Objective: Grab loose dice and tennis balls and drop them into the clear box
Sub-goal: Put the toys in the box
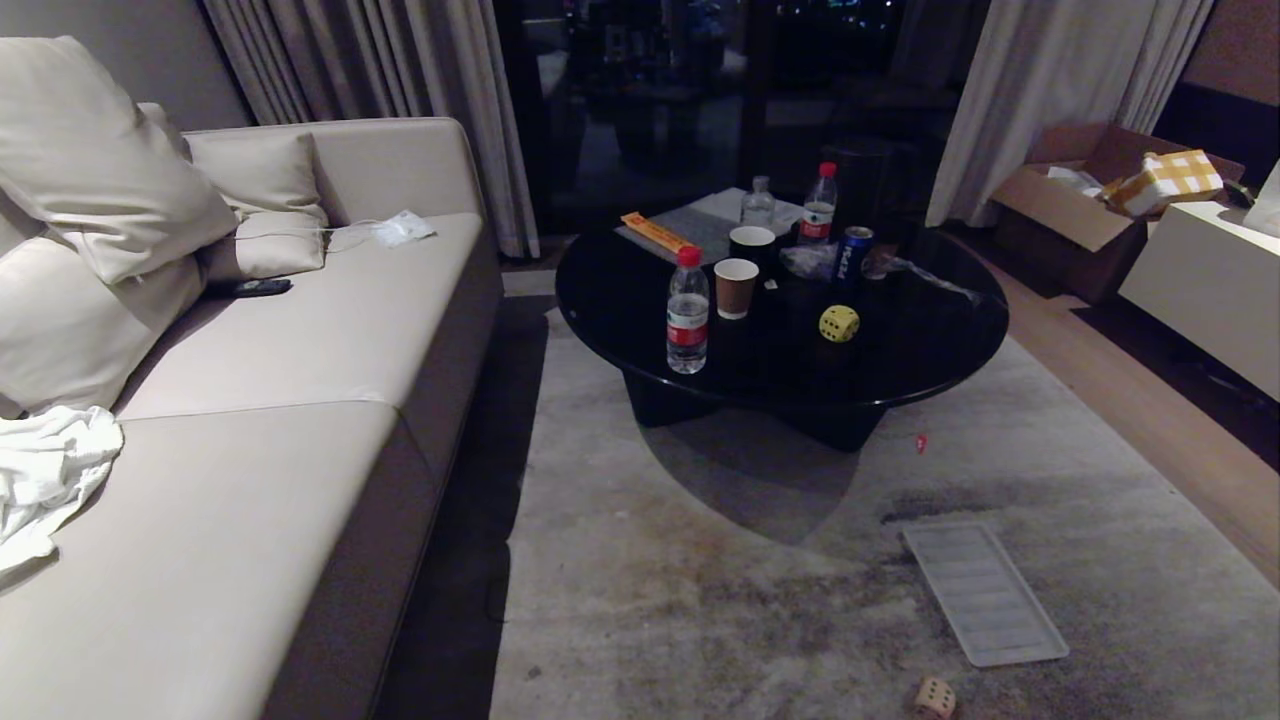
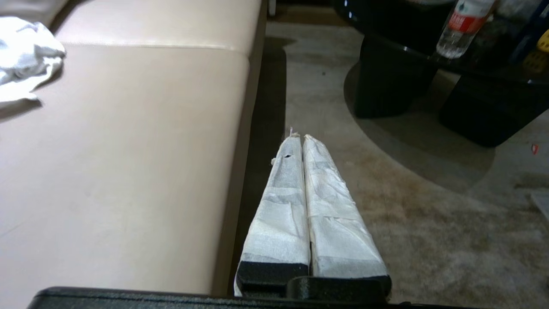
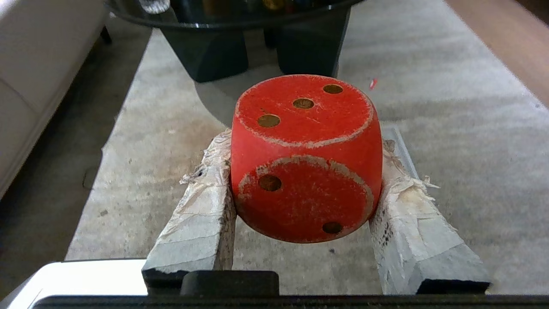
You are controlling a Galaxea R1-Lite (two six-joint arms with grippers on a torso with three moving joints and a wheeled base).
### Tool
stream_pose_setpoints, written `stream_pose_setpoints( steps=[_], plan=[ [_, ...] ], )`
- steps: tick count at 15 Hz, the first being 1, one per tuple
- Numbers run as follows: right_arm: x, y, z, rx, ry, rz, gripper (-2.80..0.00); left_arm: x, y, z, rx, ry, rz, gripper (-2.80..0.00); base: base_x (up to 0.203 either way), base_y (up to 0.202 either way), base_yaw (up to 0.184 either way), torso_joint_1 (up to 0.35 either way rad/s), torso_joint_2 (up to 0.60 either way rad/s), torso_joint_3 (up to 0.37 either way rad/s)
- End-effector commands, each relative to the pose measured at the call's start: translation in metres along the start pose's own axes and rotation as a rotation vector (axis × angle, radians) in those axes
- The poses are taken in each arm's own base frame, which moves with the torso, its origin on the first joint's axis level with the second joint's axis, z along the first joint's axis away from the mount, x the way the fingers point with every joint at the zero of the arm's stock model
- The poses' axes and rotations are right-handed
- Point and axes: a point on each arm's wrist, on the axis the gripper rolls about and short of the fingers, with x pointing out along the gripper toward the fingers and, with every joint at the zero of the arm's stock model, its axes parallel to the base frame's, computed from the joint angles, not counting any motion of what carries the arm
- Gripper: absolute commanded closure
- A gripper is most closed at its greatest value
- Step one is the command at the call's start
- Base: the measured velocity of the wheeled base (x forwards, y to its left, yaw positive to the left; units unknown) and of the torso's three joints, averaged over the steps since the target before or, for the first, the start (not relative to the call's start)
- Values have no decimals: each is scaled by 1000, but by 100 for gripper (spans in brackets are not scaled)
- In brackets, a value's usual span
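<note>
In the right wrist view a worn red die (image 3: 305,159) hangs above the rug. My right gripper (image 3: 302,148) is shut on it, one taped finger on each side. My left gripper (image 2: 300,137) is shut and holds nothing; it hovers over the rug beside the sofa's edge. Neither arm shows in the head view. A yellow die (image 1: 838,323) lies on the round black table (image 1: 930,340). A tan die (image 1: 935,697) sits on the rug at the near edge of the head view. The tennis balls and the clear box are out of view.
A flat ribbed lid (image 1: 983,592) lies on the rug near the tan die. Bottles (image 1: 687,322), paper cups (image 1: 736,287) and a can (image 1: 852,250) crowd the table. A beige sofa (image 1: 280,480) runs along the left, with a white cloth (image 1: 45,480) on it.
</note>
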Motion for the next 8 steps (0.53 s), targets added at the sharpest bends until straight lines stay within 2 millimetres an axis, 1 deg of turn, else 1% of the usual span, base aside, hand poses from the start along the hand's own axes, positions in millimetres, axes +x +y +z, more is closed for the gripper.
stream_pose_setpoints(
  steps=[1,8],
  plan=[
    [0,0,0,0,2,0,0,0,0,0,-1,2,0,0,0,0,0,6,-2,207],
    [0,0,0,0,3,-1,0,0,0,0,-2,2,0,0,0,0,0,3,4,204]
  ],
)
